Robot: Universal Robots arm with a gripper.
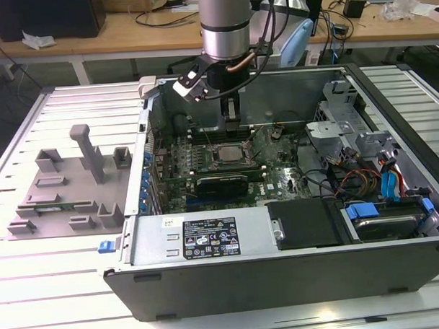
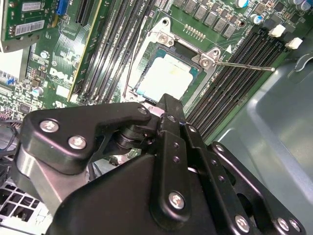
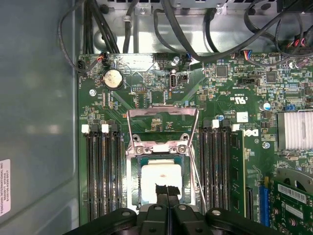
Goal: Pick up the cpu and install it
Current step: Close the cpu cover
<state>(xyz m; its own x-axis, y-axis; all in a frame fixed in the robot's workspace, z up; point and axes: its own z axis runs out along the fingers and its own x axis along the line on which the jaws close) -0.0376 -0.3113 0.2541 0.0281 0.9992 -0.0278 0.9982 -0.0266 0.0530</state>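
The cpu (image 3: 157, 177), a small square chip with a bright silver top, lies flat in the motherboard socket (image 3: 134, 169), whose metal load plate (image 3: 162, 113) is swung open. It also shows in the second wrist view as the cpu (image 2: 165, 76) and in the exterior view as the cpu (image 1: 225, 153). My gripper (image 3: 166, 189) hangs just above the chip's edge, fingers pressed together with nothing between them. In the exterior view the gripper (image 1: 232, 123) reaches down into the open computer case (image 1: 209, 277), over the motherboard (image 1: 277, 170).
Memory slots (image 3: 102, 171) flank the socket on both sides. The thin socket lever (image 2: 244, 66) sticks out sideways. A long black card (image 1: 220, 185) lies near the socket. Grey fixture blocks (image 1: 69, 184) sit on the exterior view's left; drive cages and cables (image 1: 363, 159) crowd the right.
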